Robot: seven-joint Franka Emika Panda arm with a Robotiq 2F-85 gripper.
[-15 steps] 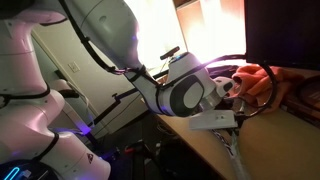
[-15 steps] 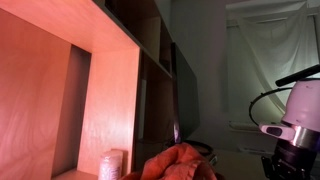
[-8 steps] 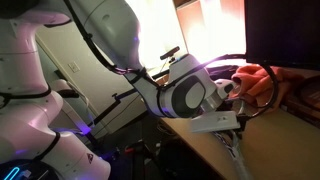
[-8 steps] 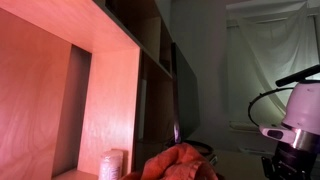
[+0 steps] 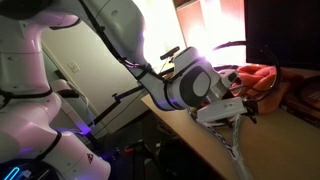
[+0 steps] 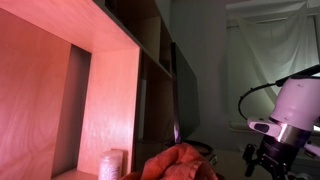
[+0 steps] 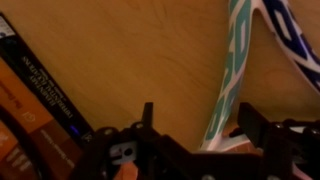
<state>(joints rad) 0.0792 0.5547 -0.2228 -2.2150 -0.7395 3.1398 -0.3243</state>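
1. The fingers (image 7: 250, 122) are standing wide apart at the bottom edge of the wrist view and are gripping nothing. They are hanging low over the counter (image 7: 130, 50).
2. A teal-and-white band (image 7: 232, 70) is lying flat on the counter. It is running up from the gap between the fingers, closer to the one on the right of the wrist view. Whether it is touching that finger cannot be told.
3. A blue-and-white band (image 7: 290, 35) is lying just beside the teal-and-white band and is curving away toward the upper right corner of the wrist view.
4. Books (image 7: 45, 95) are lying on the counter on the left of the wrist view. One dark spine is carrying pale lettering, reading "Elementary Differential Equations", and orange covers are showing below it.
5. In an exterior view the white arm (image 5: 190, 82) is reaching down over the front edge of the counter (image 5: 275, 140), with the fingers (image 5: 243, 110) pointing down at the wood.
6. A red cloth (image 5: 262, 80) is lying crumpled on the counter just beyond the fingers. It is also showing at the bottom of an exterior view (image 6: 180, 163).
7. A pale bottle (image 6: 112, 163) is standing upright next to the red cloth.
8. A wooden shelf unit (image 6: 110, 90) is rising behind the bottle.
9. A light curtain (image 6: 270, 50) is hanging at the back of the room.
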